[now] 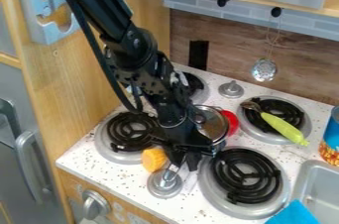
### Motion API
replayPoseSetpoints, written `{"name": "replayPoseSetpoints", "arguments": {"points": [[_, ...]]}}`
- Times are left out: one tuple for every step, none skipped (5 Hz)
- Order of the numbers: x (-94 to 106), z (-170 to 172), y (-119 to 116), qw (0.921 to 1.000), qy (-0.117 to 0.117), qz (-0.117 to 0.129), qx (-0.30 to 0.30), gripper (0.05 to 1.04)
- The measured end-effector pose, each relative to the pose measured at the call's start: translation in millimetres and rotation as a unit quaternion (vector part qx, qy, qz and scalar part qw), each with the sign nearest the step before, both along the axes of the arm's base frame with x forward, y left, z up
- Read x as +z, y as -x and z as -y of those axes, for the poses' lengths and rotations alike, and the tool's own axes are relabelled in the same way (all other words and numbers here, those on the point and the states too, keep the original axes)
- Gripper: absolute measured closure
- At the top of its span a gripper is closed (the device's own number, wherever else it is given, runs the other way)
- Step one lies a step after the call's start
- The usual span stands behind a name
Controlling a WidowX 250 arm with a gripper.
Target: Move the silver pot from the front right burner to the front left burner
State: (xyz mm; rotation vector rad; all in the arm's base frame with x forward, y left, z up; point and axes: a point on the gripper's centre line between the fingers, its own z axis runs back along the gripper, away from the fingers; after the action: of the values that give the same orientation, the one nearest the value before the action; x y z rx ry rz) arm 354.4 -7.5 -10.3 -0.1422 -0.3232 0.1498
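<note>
Here's the gripper (183, 162), low, just left of the front right burner (246, 176); how far open, or gripping anything, I can't tell. Right below, also left of that burner: a shiny silver knob (165, 184), round-based, narrower on top. An orange piece (153, 159) sits farther left.

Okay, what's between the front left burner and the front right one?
The camera view shows an orange toy, the black gripper and a silver knob there.
</note>
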Motion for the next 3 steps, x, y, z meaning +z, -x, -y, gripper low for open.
{"name": "replayPoseSetpoints", "arguments": {"points": [[-8.2,-4.8,-7.6,0.9996,-0.006,-0.004,0.028,0.658],[-9.3,-7.7,-9.6,0.9986,-0.006,-0.006,0.052,0.658],[-8.8,-8.5,-13.6,0.9979,-0.004,-0.004,0.065,0.658]]}}
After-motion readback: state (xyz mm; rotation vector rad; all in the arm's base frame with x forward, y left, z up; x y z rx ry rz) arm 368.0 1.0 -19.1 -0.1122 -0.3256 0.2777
